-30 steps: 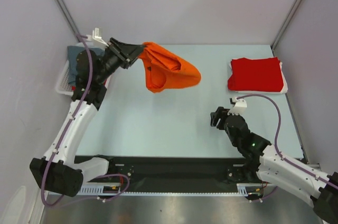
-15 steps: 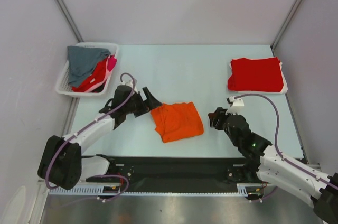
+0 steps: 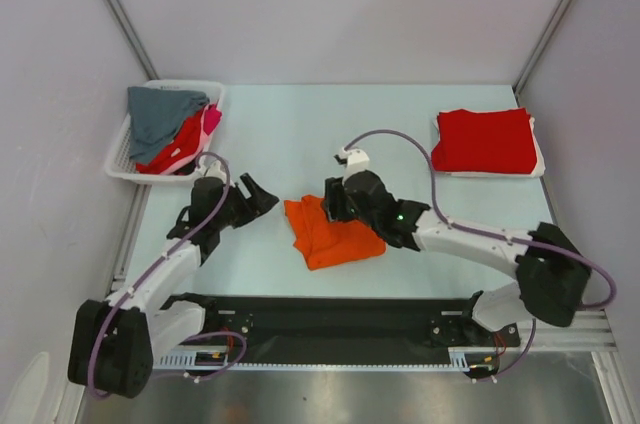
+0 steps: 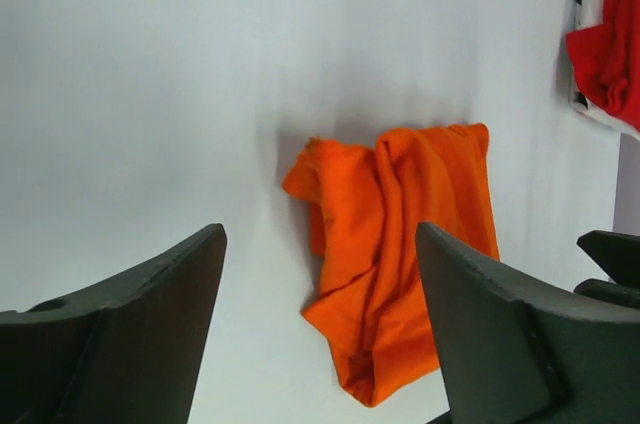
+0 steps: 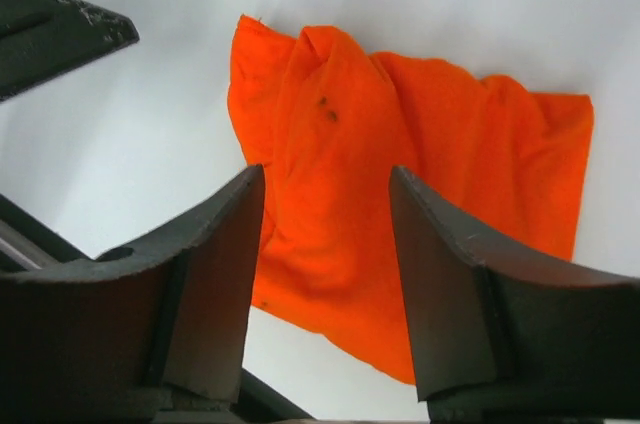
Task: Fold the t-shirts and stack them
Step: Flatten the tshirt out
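Observation:
The bright orange t-shirt (image 3: 333,234) lies crumpled on the table near the front middle; it also shows in the left wrist view (image 4: 400,244) and the right wrist view (image 5: 400,184). My left gripper (image 3: 262,198) is open and empty, just left of the shirt. My right gripper (image 3: 330,202) is open, hovering over the shirt's upper edge, holding nothing. A folded red t-shirt (image 3: 483,140) lies at the back right. Grey (image 3: 160,112), red (image 3: 178,144) and pink (image 3: 210,122) tees sit in the basket.
A white mesh basket (image 3: 118,166) stands at the back left of the table. The red folded shirt rests on a white sheet (image 3: 540,159). A black rail (image 3: 330,314) runs along the near edge. Grey walls enclose three sides.
The left gripper carried the orange shirt from the back down to the front middle, let it go and drew back left. The right arm swung left over the shirt.

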You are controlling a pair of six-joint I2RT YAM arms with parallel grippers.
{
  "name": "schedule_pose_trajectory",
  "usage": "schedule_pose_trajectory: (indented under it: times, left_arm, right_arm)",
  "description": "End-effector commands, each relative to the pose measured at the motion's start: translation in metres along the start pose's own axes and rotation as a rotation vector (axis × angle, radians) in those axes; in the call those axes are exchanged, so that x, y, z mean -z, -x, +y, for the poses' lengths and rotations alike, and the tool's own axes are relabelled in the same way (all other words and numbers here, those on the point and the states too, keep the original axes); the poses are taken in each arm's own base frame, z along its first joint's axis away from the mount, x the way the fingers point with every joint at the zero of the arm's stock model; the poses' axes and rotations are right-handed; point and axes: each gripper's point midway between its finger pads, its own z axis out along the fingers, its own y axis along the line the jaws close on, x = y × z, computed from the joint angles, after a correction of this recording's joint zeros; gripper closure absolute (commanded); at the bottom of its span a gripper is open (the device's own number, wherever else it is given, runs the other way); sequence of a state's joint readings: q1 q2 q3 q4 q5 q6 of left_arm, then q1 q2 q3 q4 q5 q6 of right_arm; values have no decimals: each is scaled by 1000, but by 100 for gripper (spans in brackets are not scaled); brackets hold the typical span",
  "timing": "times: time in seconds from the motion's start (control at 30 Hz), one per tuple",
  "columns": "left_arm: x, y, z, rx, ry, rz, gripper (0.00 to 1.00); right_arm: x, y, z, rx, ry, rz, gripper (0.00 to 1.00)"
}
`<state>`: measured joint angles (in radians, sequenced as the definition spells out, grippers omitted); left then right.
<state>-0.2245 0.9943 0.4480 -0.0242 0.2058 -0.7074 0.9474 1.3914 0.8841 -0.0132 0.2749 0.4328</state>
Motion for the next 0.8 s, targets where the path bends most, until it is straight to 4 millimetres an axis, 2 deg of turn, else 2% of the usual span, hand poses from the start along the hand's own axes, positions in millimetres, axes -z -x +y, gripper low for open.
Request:
schedule_pose_trajectory:
  times: [0.0, 0.03, 0.07, 0.1, 0.17, 0.23, 0.27, 0.33, 0.37, 0.5, 0.57, 0.63, 0.67, 0.7, 0.73, 0.77]
  left_arm:
    - [-9, -4, 3, 48, -55, 56, 20]
    - [-15, -10, 9, 65, -38, 84, 22]
    - [-18, -9, 9, 72, -42, 88, 25]
    - [-20, -7, 6, 76, -63, 88, 26]
    - [-25, -6, 3, 89, -82, 92, 27]
    - [-27, -6, 1, 101, -91, 97, 27]
    - [-29, -4, 0, 102, -91, 94, 28]
    - [-31, -3, 1, 104, -81, 92, 28]
    - [-32, -4, 3, 106, -77, 92, 28]
    - [-39, -11, 4, 98, -68, 115, 29]
    - [-44, -16, -5, 88, -87, 142, 30]
    - [-53, -22, -7, 93, -82, 174, 30]
    - [-56, -26, -8, 90, -78, 185, 31]
    - [-60, -30, -5, 103, -63, 201, 31]
    - [-62, -30, -6, 108, -63, 204, 32]
    - [-65, -30, -9, 110, -72, 200, 32]
  right_arm:
    - [-21, 31, 22, -24, 2, -14, 41]
    - [-36, 17, 23, -9, -13, 32, 40]
    - [-41, 15, 25, -9, -18, 46, 39]
    - [-48, 23, 30, -8, -20, 48, 38]
    - [-65, 6, 29, 11, -42, 112, 37]
    - [-75, 13, 36, 20, -43, 118, 36]
    - [-87, -7, 28, 41, -75, 175, 36]
    - [-97, -8, 30, 57, -88, 189, 36]
    - [-105, -22, 24, 80, -113, 228, 36]
    - [-118, -34, 16, 99, -152, 257, 39]
    - [-121, -34, 14, 102, -169, 259, 41]
    - [-122, -33, 10, 106, -185, 254, 53]
    - [-122, -31, 9, 101, -185, 252, 65]
    - [-119, -25, 10, 85, -167, 243, 90]
    - [-117, -23, 9, 76, -161, 232, 99]
    - [-115, -27, 5, 63, -158, 222, 100]
